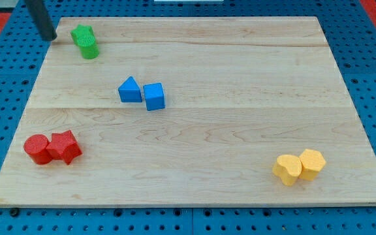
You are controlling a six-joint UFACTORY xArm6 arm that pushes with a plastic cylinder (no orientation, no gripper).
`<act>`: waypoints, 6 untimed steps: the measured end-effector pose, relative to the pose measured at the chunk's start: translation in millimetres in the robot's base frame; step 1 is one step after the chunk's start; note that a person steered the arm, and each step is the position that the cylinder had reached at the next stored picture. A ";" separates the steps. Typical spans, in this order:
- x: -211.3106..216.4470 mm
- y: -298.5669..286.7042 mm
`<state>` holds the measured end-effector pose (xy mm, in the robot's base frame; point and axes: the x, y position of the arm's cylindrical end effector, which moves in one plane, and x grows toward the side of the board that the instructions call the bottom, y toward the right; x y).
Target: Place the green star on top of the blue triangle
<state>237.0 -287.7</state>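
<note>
Eight blocks sit on the wooden desk (194, 163), paired by colour; my tip (49, 38) is at the desk's top-left corner, just left of the green star (80, 34), not touching it; this tool is a bare rod, so no jaws apart or together; a green cylinder (89, 47) touches the star; the blue triangle (130, 91) lies well below-right of the star, beside a blue cube (154, 96); red pair (52, 148) bottom-left, yellow pair (299, 166) bottom-right.

The dark rod enters from the view's top edge at about 11 o'clock, leaning slightly so its lower end sits toward 4 o'clock. My tip (49, 37) is moving by the board's far corner.
</note>
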 end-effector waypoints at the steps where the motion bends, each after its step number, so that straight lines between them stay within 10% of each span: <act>1: -4.2 54.3; 4: 90.7 138.3; 6: 84.5 84.1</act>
